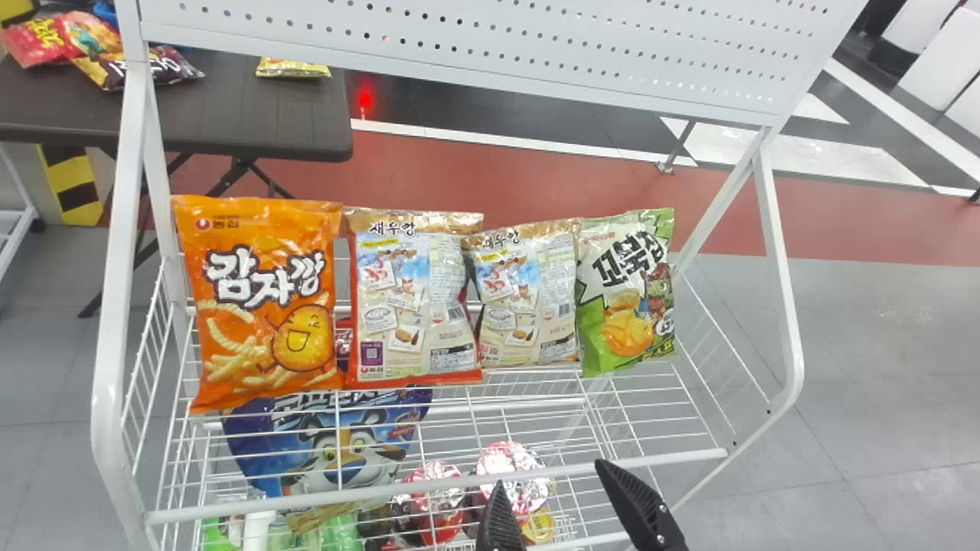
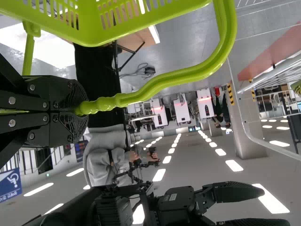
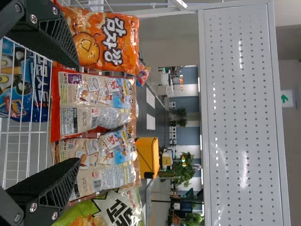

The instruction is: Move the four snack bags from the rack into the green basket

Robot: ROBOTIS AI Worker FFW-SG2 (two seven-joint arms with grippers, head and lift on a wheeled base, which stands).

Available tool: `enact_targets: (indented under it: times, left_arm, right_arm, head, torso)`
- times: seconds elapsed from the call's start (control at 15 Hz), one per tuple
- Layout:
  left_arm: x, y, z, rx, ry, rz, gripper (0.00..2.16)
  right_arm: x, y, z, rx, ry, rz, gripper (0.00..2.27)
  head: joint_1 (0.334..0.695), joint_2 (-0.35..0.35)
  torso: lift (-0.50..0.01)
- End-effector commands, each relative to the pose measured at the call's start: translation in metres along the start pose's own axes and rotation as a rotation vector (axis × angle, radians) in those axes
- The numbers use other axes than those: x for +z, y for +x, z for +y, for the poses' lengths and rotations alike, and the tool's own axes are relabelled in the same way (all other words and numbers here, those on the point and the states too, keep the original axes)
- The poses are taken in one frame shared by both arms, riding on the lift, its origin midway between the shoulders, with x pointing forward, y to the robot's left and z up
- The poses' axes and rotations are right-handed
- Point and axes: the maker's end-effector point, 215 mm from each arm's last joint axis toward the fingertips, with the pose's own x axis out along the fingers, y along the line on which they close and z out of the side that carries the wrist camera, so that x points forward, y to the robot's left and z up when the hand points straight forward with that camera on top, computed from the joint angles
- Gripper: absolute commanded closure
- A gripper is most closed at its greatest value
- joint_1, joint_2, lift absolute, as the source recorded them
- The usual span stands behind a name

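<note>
one orange bag [image 1: 260,314], two beige bags [image 1: 413,298], one green-and-white bag [image 1: 628,298], one green basket [image 2: 87,33], one rack [image 1: 490,46]

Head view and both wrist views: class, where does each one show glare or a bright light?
Head view: glints on the foil lid low in the rack, and a glowing red light farther off; left wrist view: ceiling lights blown out to white; right wrist view: pale streaks of glare on the perforated panel.

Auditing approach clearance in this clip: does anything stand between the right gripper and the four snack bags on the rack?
Nothing visible does: the right wrist view looks past the open right gripper straight onto the snack bags. The wire shelf lies beneath them.
</note>
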Motion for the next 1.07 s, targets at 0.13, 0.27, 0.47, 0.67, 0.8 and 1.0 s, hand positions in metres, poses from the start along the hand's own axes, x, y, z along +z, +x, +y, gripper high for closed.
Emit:
enact_targets:
  times: [0.13,0.27,0.47,0.67,0.8,1.0]
  left_arm:
    - [-0.0009,0.0011,0.0001,0.0,-0.001,0.002,1.93]
    - [-0.002,0.0012,0.0002,-0.002,-0.004,0.003,1.93]
    - [-0.0026,0.0028,-0.0007,-0.007,-0.005,0.004,1.93]
    - [-0.0032,0.0038,-0.0009,-0.007,-0.005,0.007,1.93]
    - [-0.0036,0.0042,-0.0012,-0.008,-0.005,0.009,1.93]
    - [-0.0027,0.0039,-0.0013,-0.007,-0.002,0.009,1.93]
  right_arm:
    - [0.0042,-0.0017,0.0004,0.001,0.001,-0.014,0.11]
    - [0.0053,-0.0021,0.0006,0.002,0.001,-0.02,0.11]
    - [0.0062,-0.0024,0.0003,0.005,-0.001,-0.024,0.11]
    - [0.007,-0.0025,0.0006,0.008,-0.003,-0.027,0.11]
    - [0.0075,-0.0021,0.0006,0.008,-0.003,-0.028,0.11]
    - [0.0059,-0.0017,-0.0003,0.008,-0.003,-0.026,0.11]
  head:
    - [0.695,-0.35]
    - [0.695,-0.35]
    - [0.695,-0.35]
    - [0.695,-0.35]
    - [0.695,-0.35]
    - [0.695,-0.35]
  torso:
    - [0.0]
    - [0.0]
    - [0.0]
    - [0.0]
    - [0.0]
    - [0.0]
